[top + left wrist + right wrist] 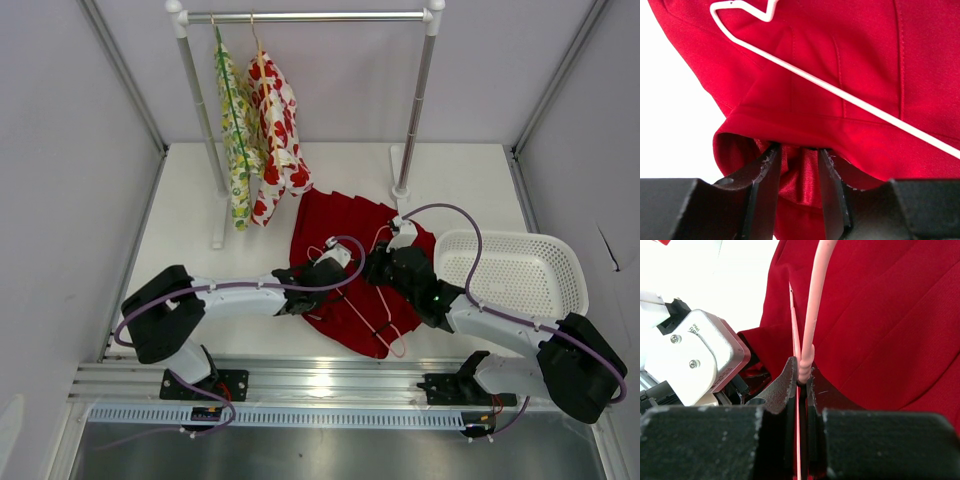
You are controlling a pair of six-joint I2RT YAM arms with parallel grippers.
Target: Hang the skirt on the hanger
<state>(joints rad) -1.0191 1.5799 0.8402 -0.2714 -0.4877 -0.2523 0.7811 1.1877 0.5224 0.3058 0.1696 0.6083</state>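
1. "intel" stands in small dark letters near the top edge of the silver camera housing (699,359), at the left of the right wrist view
2. Just below it a second line starts with "R"; the remainder is too small to read

table (190,205): white | on it: skirt (340,220), basket (500,240), rack foot (397,160)

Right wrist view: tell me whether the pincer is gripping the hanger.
Yes, the right pincer pinches the pink wire of the hanger.
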